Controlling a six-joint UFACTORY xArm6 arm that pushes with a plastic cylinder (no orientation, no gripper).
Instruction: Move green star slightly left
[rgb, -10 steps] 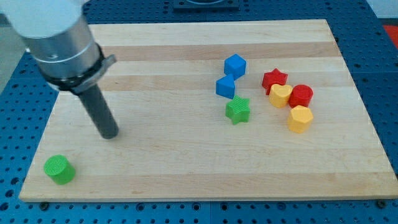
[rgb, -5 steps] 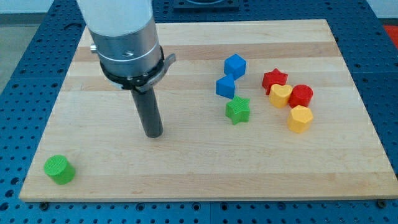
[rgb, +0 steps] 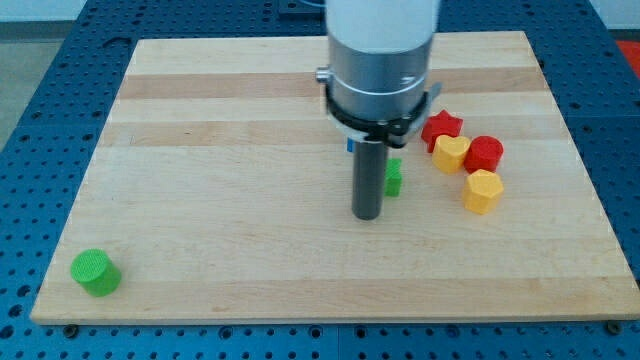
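Our wooden board lies on a blue pegboard bench. We have swung from the view's left; my tip now stands just in front of the green star, mostly hiding it. We carry no jaws.

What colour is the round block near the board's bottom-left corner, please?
Green: the cylinder shows clearly in the camera view.

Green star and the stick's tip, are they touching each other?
Cannot tell. In the camera view my tip stands in front of the green star, and the rod hides most of the star, so no gap or contact shows.
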